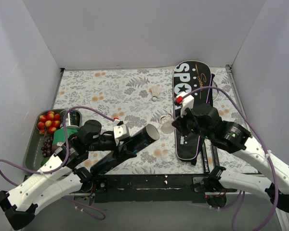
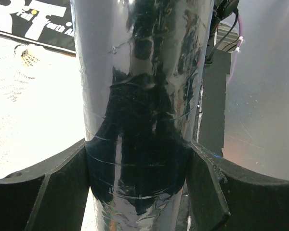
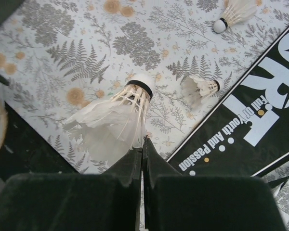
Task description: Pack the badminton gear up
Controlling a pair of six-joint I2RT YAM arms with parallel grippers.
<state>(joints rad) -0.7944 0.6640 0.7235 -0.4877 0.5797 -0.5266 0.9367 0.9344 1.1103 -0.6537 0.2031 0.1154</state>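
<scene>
Pinched by its feathers, 1 shuttlecock (image 3: pixel 118 113) hangs in our right gripper (image 3: pixel 142 147); our left gripper (image 2: pixel 137 168) clasps the shuttle tube (image 2: pixel 139 72). 2 loose shuttlecocks (image 3: pixel 200 90) remain, we judge.

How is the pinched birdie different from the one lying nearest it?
The held shuttlecock is pinched by its feathers in the right fingers; the loose shuttlecock lies untouched on the cloth. The held one's feathers look ruffled; the loose one's form a neat cone. Both are white feather shuttlecocks.
</scene>
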